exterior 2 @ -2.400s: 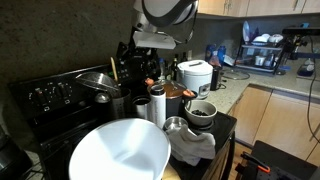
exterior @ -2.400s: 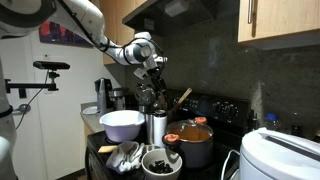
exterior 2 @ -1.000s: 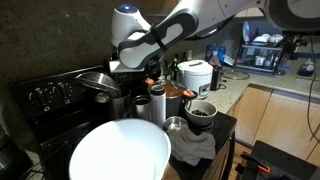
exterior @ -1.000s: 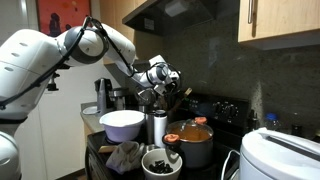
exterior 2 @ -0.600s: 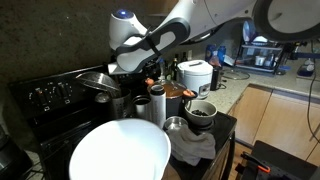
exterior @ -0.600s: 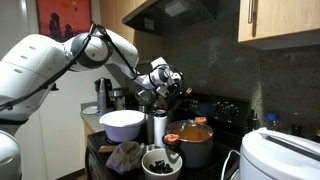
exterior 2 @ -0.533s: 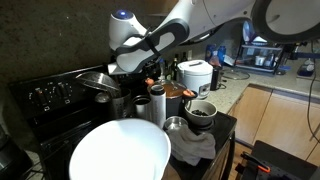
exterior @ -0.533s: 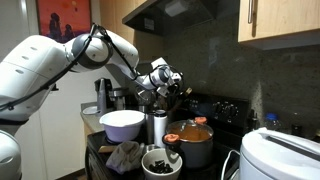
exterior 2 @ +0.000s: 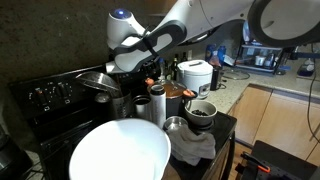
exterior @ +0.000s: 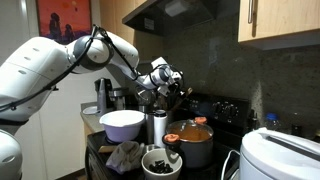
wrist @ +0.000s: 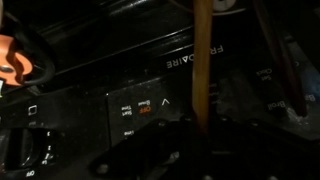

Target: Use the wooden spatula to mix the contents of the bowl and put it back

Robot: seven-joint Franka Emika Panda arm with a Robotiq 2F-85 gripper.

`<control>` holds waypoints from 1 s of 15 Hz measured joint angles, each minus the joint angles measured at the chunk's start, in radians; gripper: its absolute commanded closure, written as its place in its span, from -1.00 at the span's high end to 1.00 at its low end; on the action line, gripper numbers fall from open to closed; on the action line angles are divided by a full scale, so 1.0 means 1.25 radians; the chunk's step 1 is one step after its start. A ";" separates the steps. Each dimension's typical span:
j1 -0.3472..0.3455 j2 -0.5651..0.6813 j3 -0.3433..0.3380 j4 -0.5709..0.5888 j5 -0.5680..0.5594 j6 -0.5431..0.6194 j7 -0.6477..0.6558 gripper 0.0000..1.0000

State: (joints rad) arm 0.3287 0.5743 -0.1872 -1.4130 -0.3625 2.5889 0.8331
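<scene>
In the wrist view the wooden spatula point(wrist: 203, 60) shows as a slim light-brown handle. It runs straight down from the top edge into my gripper point(wrist: 200, 122), whose dark jaws are shut on it; the blade end is hidden. In both exterior views my gripper point(exterior: 165, 82) point(exterior 2: 133, 68) hovers over the back of the stove among upright utensils. There a short piece of the spatula point(exterior: 181, 95) sticks out to the right of it. The bowl point(exterior: 160, 160) point(exterior 2: 200, 112), small and white with dark lumpy contents, sits low at the stove's front, well apart from the gripper.
A large white mixing bowl point(exterior: 122, 124) point(exterior 2: 120, 155) stands near the front. A steel pot with orange contents point(exterior: 193, 135), steel cups point(exterior: 155, 125) and a grey cloth point(exterior 2: 190, 145) crowd the stove, and a white rice cooker point(exterior: 280, 155) point(exterior 2: 193, 75) stands beside it. The stove's control panel point(wrist: 110, 105) lies behind the handle.
The jaws have closed on the spatula handle. Over the last second the arm has barely moved; before that it came down and in towards the utensils.
</scene>
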 measured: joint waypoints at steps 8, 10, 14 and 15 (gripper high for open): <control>0.039 -0.020 -0.013 0.016 -0.043 -0.002 0.002 -0.94; 0.049 -0.041 -0.014 0.016 -0.057 -0.012 0.017 -0.94; 0.068 -0.106 -0.015 0.007 -0.125 -0.059 0.078 -0.94; 0.072 -0.124 -0.015 0.004 -0.146 -0.076 0.096 -0.94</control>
State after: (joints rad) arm 0.4187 0.4188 -0.2056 -1.4081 -0.5451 2.4935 0.9526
